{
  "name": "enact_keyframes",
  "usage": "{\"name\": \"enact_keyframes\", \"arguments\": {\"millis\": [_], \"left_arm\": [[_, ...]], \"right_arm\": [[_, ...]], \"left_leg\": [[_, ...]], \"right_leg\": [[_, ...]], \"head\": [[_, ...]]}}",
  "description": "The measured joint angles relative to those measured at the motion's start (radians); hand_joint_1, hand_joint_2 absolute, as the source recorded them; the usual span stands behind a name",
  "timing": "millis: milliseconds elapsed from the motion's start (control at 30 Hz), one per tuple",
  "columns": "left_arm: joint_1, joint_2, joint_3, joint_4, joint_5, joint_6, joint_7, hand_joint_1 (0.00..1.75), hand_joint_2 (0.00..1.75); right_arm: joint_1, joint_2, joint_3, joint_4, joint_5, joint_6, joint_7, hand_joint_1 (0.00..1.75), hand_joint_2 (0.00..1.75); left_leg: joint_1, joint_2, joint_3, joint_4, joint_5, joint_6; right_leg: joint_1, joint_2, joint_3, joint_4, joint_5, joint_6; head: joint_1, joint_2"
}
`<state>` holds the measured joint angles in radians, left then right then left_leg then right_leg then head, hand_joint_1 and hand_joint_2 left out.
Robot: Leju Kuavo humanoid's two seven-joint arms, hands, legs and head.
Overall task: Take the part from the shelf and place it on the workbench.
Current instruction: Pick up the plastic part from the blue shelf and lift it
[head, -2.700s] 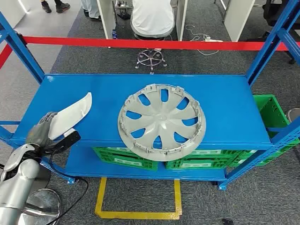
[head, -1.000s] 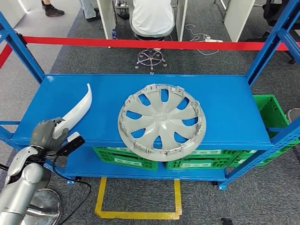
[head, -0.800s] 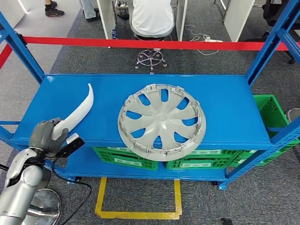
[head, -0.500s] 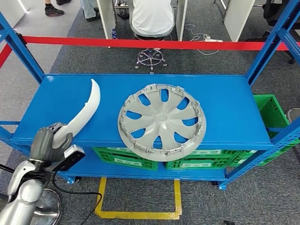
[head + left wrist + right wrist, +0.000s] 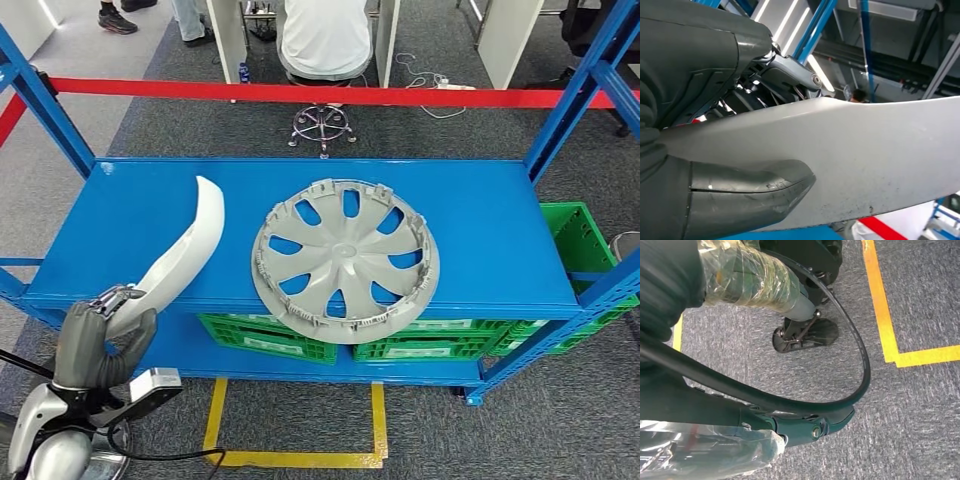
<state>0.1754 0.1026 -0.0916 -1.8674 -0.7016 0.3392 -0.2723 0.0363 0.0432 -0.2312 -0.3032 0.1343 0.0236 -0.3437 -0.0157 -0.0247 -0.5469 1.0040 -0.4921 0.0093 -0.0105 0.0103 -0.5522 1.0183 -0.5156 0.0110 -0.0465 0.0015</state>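
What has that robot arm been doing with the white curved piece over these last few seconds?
The left hand, gripping the white curved part throughout, has drawn back toward the robot and off the blue shelf's front edge, tilting the part so its far end rises. The grey wheel cover and green crates have not moved.

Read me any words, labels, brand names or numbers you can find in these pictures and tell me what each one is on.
None can be read.
White curved part in the left hand: no print visible.
Grey wheel cover: no lettering to be made out.
Green crates: pale strips on the front, too small to read.
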Motion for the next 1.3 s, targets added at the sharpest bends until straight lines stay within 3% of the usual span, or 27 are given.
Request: {"name": "enact_keyframes", "arguments": {"millis": [700,933,1033,1100,1200,1233,1267,1300], "left_arm": [[0.032,-0.008,-0.019,-0.048,-0.012,0.018,-0.013,1.75,1.75],[0.058,-0.012,-0.031,-0.068,-0.021,0.035,-0.024,1.75,1.75],[0.071,-0.014,-0.039,-0.083,-0.024,0.045,-0.029,1.75,1.75],[0.075,-0.018,-0.049,-0.095,-0.029,0.052,-0.029,1.75,1.75],[0.081,-0.023,-0.062,-0.102,-0.033,0.056,-0.023,1.75,1.75],[0.084,-0.023,-0.066,-0.102,-0.033,0.057,-0.021,1.75,1.75],[0.087,-0.023,-0.070,-0.102,-0.033,0.059,-0.021,1.75,1.75],[0.090,-0.023,-0.074,-0.102,-0.032,0.062,-0.020,1.75,1.75]], "right_arm": [[0.001,0.002,-0.019,0.000,0.000,0.002,-0.002,0.00,1.75],[0.002,0.010,-0.033,0.001,-0.001,0.007,-0.008,0.00,1.75],[0.002,0.014,-0.039,0.001,-0.004,0.007,-0.012,0.00,1.75],[0.002,0.014,-0.046,0.001,-0.006,0.007,-0.012,0.00,1.75],[0.003,0.015,-0.058,0.001,-0.007,0.008,-0.011,0.00,1.75],[0.004,0.016,-0.061,0.001,-0.007,0.009,-0.011,0.00,1.75],[0.006,0.016,-0.065,0.001,-0.007,0.011,-0.011,0.00,1.75],[0.007,0.016,-0.069,0.001,-0.007,0.012,-0.011,0.00,1.75]], "left_leg": [[-0.001,0.000,0.000,0.001,0.000,0.001],[-0.005,0.000,-0.001,0.008,-0.005,0.010],[-0.002,0.001,0.004,-0.004,0.002,0.020],[0.005,0.004,0.011,-0.020,0.012,0.029],[0.008,0.006,0.012,-0.023,0.013,0.033],[0.008,0.007,0.013,-0.022,0.013,0.032],[0.009,0.006,0.013,-0.021,0.011,0.030],[0.010,0.006,0.015,-0.019,0.009,0.027]], "right_leg": [[0.000,0.000,0.000,-0.001,0.000,0.000],[-0.004,0.000,0.003,-0.003,0.001,0.007],[-0.003,-0.001,0.005,-0.006,-0.001,0.016],[-0.001,-0.002,-0.019,0.043,-0.035,0.021],[-0.003,-0.003,-0.109,0.231,-0.120,0.027],[-0.004,-0.004,-0.127,0.263,-0.124,0.029],[-0.005,-0.004,-0.129,0.263,-0.110,0.031],[-0.006,-0.004,-0.109,0.219,-0.077,0.033]], "head": [[0.000,0.000],[0.000,0.000],[0.000,0.000],[0.004,0.000],[0.008,0.000],[0.008,0.000],[0.008,0.000],[0.008,0.000]]}}
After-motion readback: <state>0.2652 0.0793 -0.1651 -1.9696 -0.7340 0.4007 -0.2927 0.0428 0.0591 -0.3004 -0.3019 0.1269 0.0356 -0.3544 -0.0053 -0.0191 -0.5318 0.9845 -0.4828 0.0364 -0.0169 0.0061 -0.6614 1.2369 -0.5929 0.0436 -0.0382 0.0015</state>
